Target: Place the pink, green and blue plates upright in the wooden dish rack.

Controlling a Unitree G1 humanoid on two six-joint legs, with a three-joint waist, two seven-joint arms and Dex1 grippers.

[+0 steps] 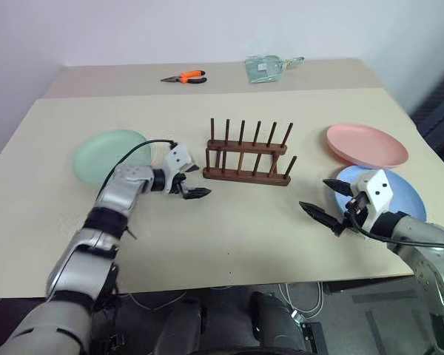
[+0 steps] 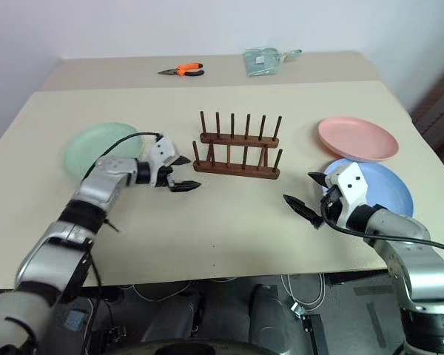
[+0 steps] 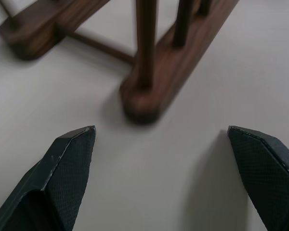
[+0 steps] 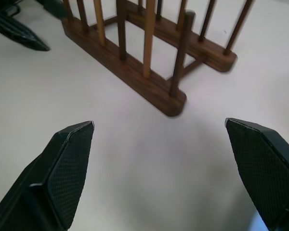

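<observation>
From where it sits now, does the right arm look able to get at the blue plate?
Probably yes. The right gripper hovers open and empty right beside the blue plate, with nothing between them. The pink plate overlaps its far rim, but the near edge lies free.

From my head cams the green plate (image 1: 107,154) near the table's left edge is partly covered by my left arm and its cable. The blue plate (image 2: 388,185) has its near left part hidden behind my right gripper (image 2: 309,195). That clear packet (image 1: 266,68) at the far edge is too small to identify. In the left wrist view the wooden dish rack (image 3: 154,91) is blurry and cut off.
</observation>
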